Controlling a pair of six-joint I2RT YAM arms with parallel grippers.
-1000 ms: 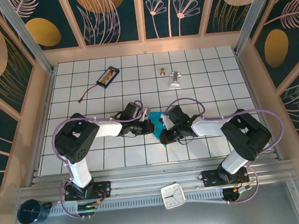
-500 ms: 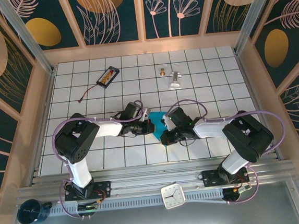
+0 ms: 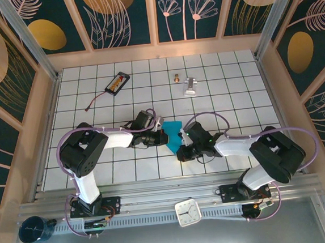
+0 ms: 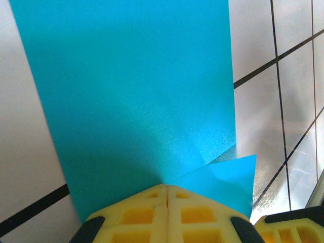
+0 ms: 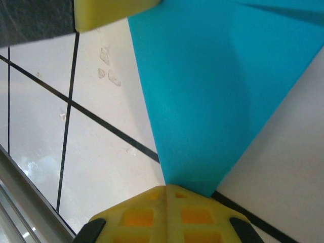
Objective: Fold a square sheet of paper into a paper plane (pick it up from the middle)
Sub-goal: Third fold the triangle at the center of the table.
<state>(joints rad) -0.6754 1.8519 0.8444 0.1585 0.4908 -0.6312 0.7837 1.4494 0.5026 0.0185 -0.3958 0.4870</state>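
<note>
The teal-blue sheet of paper (image 3: 172, 133) lies folded on the white grid table between the two grippers. My left gripper (image 3: 164, 137) is shut, its yellow fingertips (image 4: 167, 195) resting on the paper (image 4: 136, 86) where a raised folded flap (image 4: 225, 179) begins. My right gripper (image 3: 182, 149) is shut too. Its fingertips (image 5: 167, 197) sit at the narrow near end of the paper (image 5: 212, 86), which tapers toward them. Whether either pair of jaws pinches the paper cannot be told.
A black battery pack (image 3: 117, 83) with a cable lies at the back left. A silver metal piece (image 3: 190, 86) and a small brass part (image 3: 176, 77) lie at the back centre. A white clock (image 3: 188, 212) sits on the front rail.
My right gripper has slid toward the near right along the paper, uncovering more teal, and its arm has swung right. The left gripper has stayed put.
</note>
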